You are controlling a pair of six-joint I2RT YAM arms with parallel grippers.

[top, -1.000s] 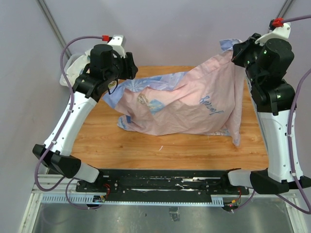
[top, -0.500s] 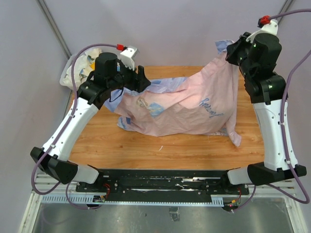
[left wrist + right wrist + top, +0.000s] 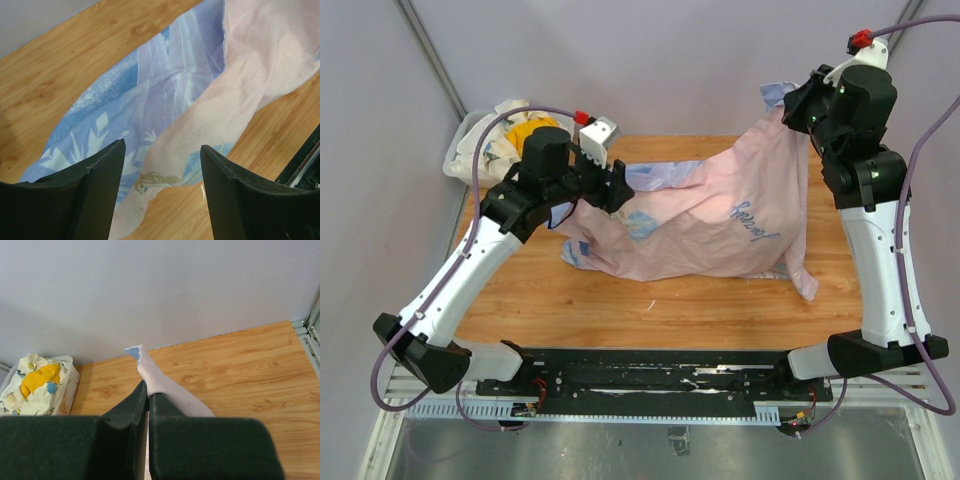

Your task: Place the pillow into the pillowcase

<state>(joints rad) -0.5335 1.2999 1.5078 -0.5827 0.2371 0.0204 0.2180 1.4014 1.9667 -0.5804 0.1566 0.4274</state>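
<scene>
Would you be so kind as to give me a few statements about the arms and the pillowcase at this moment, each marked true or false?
1. The right gripper is clamped on a corner of the pillowcase. True.
2. The left gripper is shut on the fabric. False: its jaws stand open above the cloth and hold nothing.
3. The pillowcase lies fully flat. False: the right gripper holds its right end up high.
4. A basket with a white-and-yellow cloth bundle stands by the far left corner of the table. True.
</scene>
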